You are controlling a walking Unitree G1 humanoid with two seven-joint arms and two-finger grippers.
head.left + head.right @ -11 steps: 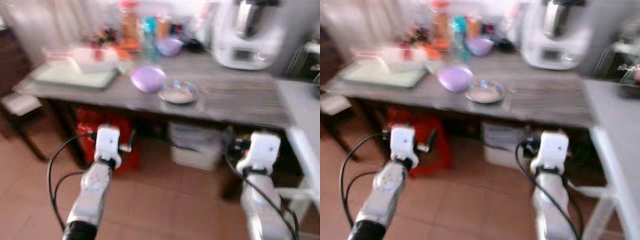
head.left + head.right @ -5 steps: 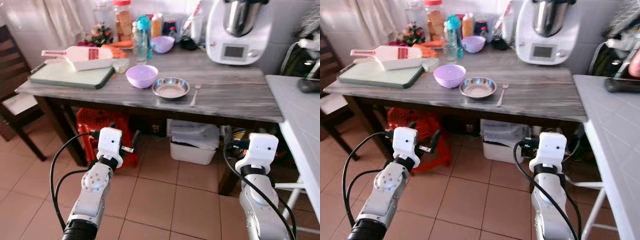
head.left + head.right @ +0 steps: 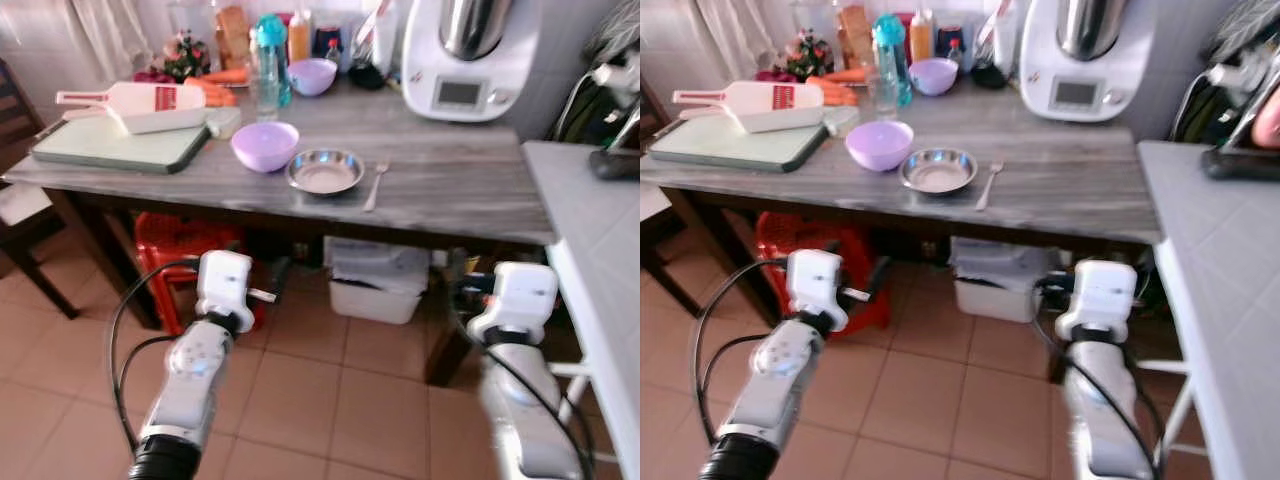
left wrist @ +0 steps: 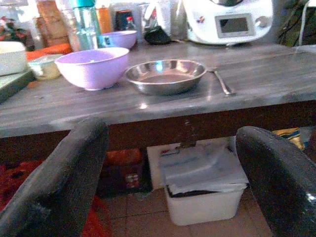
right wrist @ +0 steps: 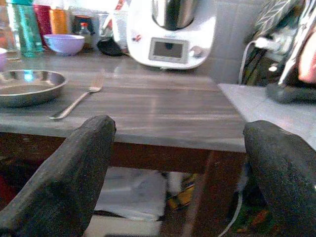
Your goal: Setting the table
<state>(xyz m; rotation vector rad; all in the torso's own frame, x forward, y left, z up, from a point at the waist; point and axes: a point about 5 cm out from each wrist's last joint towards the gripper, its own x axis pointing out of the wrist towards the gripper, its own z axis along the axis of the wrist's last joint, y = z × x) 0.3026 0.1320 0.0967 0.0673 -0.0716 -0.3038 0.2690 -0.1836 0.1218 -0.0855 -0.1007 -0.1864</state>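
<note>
Fork [image 3: 375, 186] right of steel bowl [image 3: 325, 171] on table [image 3: 470, 200].

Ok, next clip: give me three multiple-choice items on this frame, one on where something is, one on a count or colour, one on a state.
1. Where does the fork lie?
A. inside the steel bowl
B. on the table beside the steel bowl, on the robot's right of it
C. on the cutting board

2. How many purple bowls stand on the table?
A. one
B. two
C. four

3. How are the two grippers?
A. both open, holding nothing
B. left shut on the fork
C. right shut on a bowl

Answers:
1 B: the fork rests on the wooden table next to the steel bowl.
2 B: one purple bowl by the steel bowl, another at the back.
3 A: left gripper and right gripper show spread fingers below the table edge.
</note>
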